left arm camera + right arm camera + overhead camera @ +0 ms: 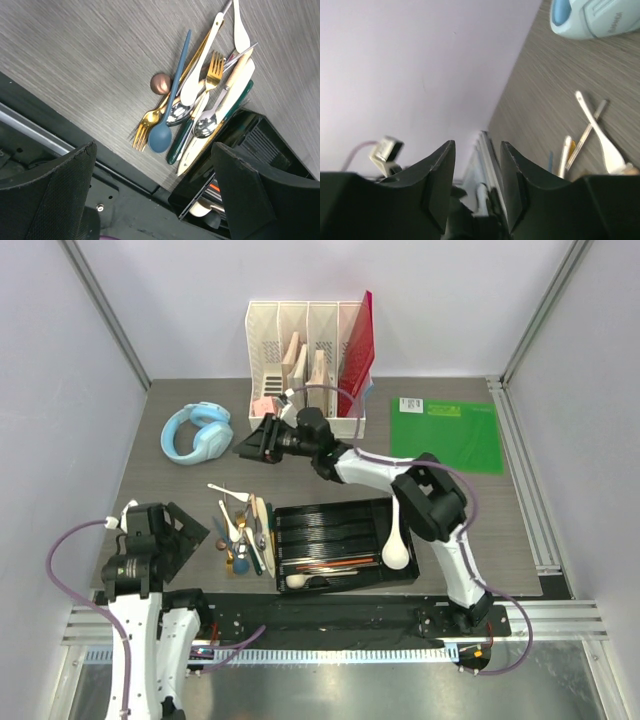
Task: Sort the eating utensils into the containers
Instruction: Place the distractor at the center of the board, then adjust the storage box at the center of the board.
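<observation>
The loose eating utensils (240, 530) lie in a pile left of the black tray (330, 504). In the left wrist view the pile shows a blue spoon (167, 100), gold forks (215, 67), white spoons (200, 75) and a green-handled piece (182, 142), with the tray corner (240, 135) beside them. Long pieces (325, 562) lie in the tray, and a large white soup spoon (396, 540) rests at its right end. My left gripper (165, 530) (152, 195) stands open, left of the pile. My right gripper (255, 440) (477, 175) hangs open and empty behind the pile, pointing left.
Light-blue headphones (197, 432) (590, 17) lie at the back left. A white file organizer (305, 355) with a red folder (358, 340) stands at the back. A green mat (447, 433) lies at the back right. Walls close both sides.
</observation>
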Available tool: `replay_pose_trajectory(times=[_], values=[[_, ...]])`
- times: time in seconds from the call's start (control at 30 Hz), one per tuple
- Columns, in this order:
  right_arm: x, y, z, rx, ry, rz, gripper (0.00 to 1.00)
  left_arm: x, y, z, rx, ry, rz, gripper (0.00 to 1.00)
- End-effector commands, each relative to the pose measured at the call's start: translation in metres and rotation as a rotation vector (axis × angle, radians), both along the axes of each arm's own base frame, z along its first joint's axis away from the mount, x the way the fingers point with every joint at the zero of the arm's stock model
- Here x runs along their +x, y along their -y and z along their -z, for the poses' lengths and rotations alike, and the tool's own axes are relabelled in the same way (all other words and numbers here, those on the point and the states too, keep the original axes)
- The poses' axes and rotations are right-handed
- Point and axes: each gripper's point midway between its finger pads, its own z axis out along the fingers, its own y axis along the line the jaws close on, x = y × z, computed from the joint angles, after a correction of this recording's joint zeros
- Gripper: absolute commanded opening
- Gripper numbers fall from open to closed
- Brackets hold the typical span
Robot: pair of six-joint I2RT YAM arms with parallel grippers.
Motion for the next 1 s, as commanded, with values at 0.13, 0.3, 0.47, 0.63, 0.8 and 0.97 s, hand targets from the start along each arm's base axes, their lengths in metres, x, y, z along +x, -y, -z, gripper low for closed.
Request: replay_pose_trajectory(times=[0.13,0.3,0.47,0.63,0.8,0.97], values=[[-0.044,0.102,0.001,-0.59,0.245,-0.024,0.53,0.019,-0.008,-0.003,-0.008,0.013,-0.078,0.95],[-0.061,0.158,0.039,-0.848,0.257,-0.06,0.6,0.021,-0.006,0.0,-0.023,0.012,-0.078,0.95],[-0.076,0.181,0.083,-0.978,0.251,-0.129,0.65,0.022,-0.003,-0.001,-0.029,0.016,-0.064,0.94],[-0.083,0.197,0.111,-1.102,0.3,-0.168,0.7,0.022,0.002,0.003,-0.047,0.013,-0.037,0.92],[-0.077,0.206,0.118,-1.177,0.362,-0.172,0.71,0.023,0.004,0.004,-0.056,0.01,-0.021,0.91],[-0.069,0.212,0.13,-1.244,0.396,-0.177,0.71,0.024,0.004,0.004,-0.057,0.013,-0.02,0.91]])
